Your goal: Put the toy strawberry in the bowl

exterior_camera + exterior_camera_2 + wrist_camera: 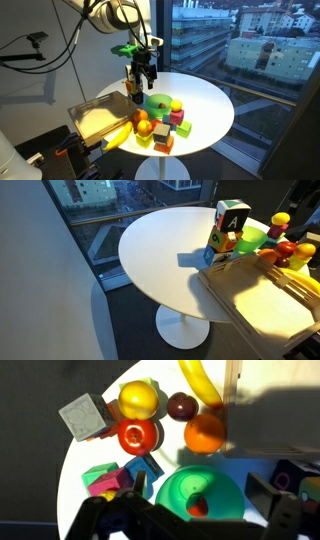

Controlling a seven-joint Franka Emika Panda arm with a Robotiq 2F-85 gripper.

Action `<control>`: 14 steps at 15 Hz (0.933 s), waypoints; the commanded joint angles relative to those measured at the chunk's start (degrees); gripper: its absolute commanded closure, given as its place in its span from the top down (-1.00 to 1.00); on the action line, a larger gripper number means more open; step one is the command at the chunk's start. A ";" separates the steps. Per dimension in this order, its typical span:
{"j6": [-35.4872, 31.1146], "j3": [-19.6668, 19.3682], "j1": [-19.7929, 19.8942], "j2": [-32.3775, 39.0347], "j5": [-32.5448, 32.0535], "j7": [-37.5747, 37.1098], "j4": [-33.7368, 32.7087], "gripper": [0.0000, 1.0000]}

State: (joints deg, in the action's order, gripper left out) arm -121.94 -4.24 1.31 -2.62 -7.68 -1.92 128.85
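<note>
The toy strawberry (198,506) is small and red and lies inside the round bright-green bowl (225,488), near the rim closest to the camera. My gripper (205,490) is open and empty right above the bowl, with its dark fingers on either side of it. In an exterior view the gripper (144,72) hangs a little above the bowl (158,102) on the white round table (210,100). The bowl (252,235) also shows behind a stack of letter blocks in an exterior view; the strawberry is hidden there.
Close around the bowl are a red apple (137,435), lemon (138,400), dark plum (181,406), orange (204,432), banana (200,380), grey cube (82,415) and coloured blocks (105,480). A wooden board (100,115) and a stack of letter blocks stand beside them.
</note>
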 commanded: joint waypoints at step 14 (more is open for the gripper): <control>14.48 2.05 -0.45 -21.92 6.80 0.66 7.05 1.00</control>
State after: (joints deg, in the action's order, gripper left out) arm -107.62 -2.60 1.11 -19.81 -2.76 -2.14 133.57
